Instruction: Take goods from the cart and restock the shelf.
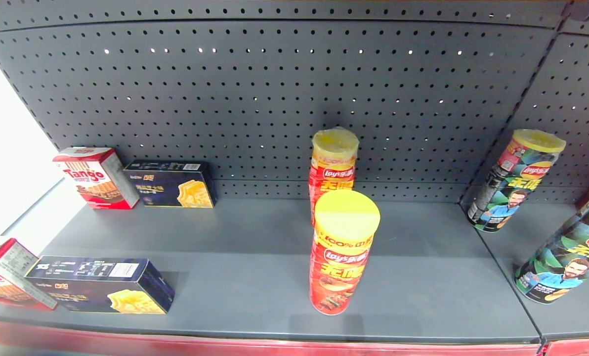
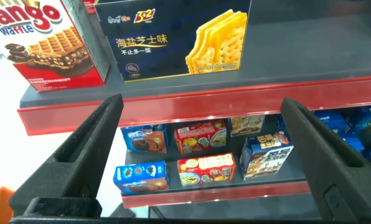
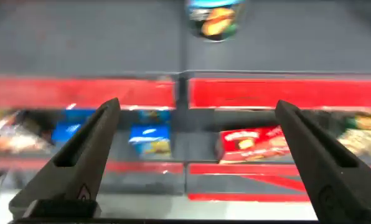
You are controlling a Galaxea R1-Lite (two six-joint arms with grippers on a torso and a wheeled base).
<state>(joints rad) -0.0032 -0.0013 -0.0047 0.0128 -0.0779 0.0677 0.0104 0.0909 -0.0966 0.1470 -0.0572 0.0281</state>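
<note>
The shelf (image 1: 255,267) fills our view, and we place everything from the front red can (image 1: 343,252) standing near its middle. A 2nd red can (image 1: 333,163) stands just behind it. 2 green-and-black cans (image 1: 517,180) stand well to its right. 2 dark blue cracker boxes (image 1: 99,286) and 2 red wafer boxes (image 1: 97,177) sit well to its left. Our left hand (image 2: 201,102), left of the can, and right hand (image 3: 198,104), right of it, face the shelf's red front edge, each with fingers apart and gripping nothing.
</note>
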